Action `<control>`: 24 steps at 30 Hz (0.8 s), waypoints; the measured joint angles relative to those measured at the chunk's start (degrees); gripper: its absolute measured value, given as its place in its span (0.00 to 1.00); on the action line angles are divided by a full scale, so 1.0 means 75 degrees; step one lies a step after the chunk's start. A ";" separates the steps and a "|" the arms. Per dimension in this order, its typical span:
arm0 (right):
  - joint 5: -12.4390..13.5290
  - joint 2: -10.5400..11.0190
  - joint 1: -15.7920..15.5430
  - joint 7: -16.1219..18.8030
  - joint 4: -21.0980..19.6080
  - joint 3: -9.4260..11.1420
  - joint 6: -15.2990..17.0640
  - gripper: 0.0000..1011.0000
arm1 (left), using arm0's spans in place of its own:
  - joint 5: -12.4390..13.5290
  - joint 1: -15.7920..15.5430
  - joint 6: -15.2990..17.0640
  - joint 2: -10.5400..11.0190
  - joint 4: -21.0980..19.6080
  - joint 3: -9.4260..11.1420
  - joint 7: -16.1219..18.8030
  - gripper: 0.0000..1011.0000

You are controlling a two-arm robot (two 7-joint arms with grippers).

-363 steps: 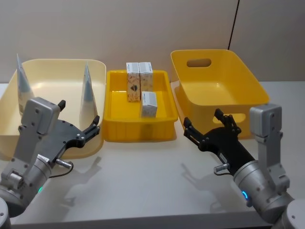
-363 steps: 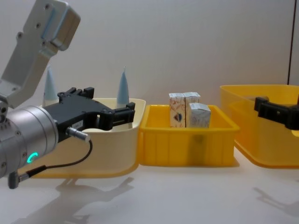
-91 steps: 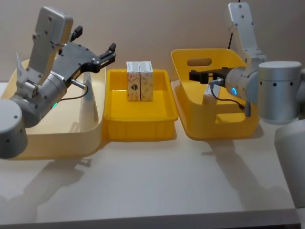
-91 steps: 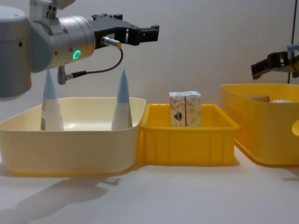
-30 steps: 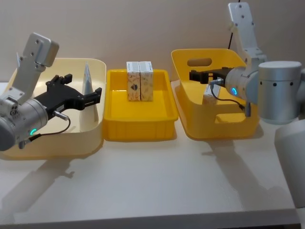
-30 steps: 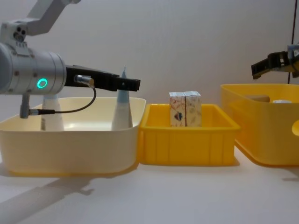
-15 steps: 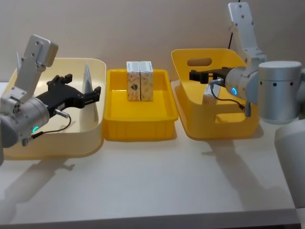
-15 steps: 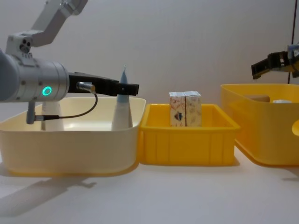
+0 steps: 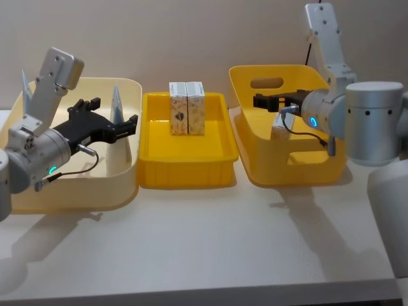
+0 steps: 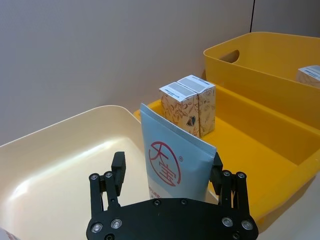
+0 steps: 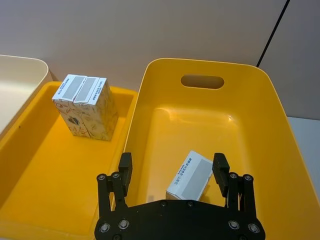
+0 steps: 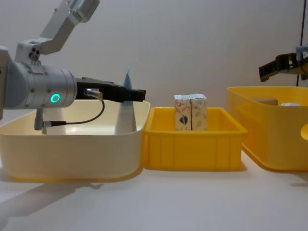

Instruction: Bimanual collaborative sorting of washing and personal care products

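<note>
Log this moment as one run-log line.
left gripper: open, straddling pale blue-and-white squeeze tube upright in cream plastic bin | right gripper: open over deep yellow plastic bin, white cardboard box lying inside

Glossy smooth plastic of cream bin (image 9: pixel 70 194), yellow tray (image 9: pixel 185 176) and yellow bin (image 9: pixel 299 171); matt printed cardboard boxes (image 9: pixel 179 115); smooth satin-plastic tube (image 10: pixel 172 167).

A robotics lab is indicated: a bare pale surface (image 9: pixel 210 245) is set against a plain beige wall (image 9: pixel 191 38). A cream bin (image 9: pixel 83 199), a yellow tray (image 9: pixel 185 176) and a yellow tub (image 9: pixel 271 173) are lined up on it, and a grey robot's left arm (image 9: pixel 29 156) and right arm (image 9: pixel 370 121) are held over them.
</note>
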 joint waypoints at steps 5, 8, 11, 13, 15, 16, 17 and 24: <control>0.0000 0.0000 0.0000 0.0000 0.0000 0.0000 0.0000 0.99 | 0.0051 -0.0060 -0.0079 -0.0033 0.0133 0.0021 -0.0026 0.98; 0.0000 0.0000 0.0000 0.0000 0.0000 -0.0001 0.0000 0.99 | 0.0070 -0.0083 -0.0113 -0.0049 0.0186 0.0031 -0.0034 0.92; 0.0000 0.0000 0.0000 0.0000 0.0000 0.0000 0.0000 0.99 | 0.0087 -0.0103 -0.0139 -0.0061 0.0227 0.0037 -0.0042 0.85; 0.0000 0.0000 0.0000 0.0000 0.0000 0.0000 0.0000 0.99 | 0.0096 -0.0115 -0.0158 -0.0068 0.0255 0.0041 -0.0046 0.79; 0.0000 0.0000 0.0000 0.0000 0.0000 0.0000 0.0000 0.99 | 0.0100 -0.0120 -0.0166 -0.0070 0.0272 0.0042 -0.0049 0.73; 0.0000 0.0000 -0.0001 0.0000 0.0000 0.0000 0.0000 0.99 | 0.0104 -0.0125 -0.0174 -0.0074 0.0283 0.0044 -0.0051 0.69; 0.0000 0.0000 0.0000 0.0000 0.0000 0.0000 0.0000 0.99 | 0.0106 -0.0129 -0.0178 -0.0075 0.0289 0.0044 -0.0051 0.67; 0.0000 0.0000 0.0000 0.0000 0.0000 0.0000 0.0000 0.99 | 0.0121 -0.0146 -0.0199 -0.0086 0.0332 0.0049 -0.0056 0.45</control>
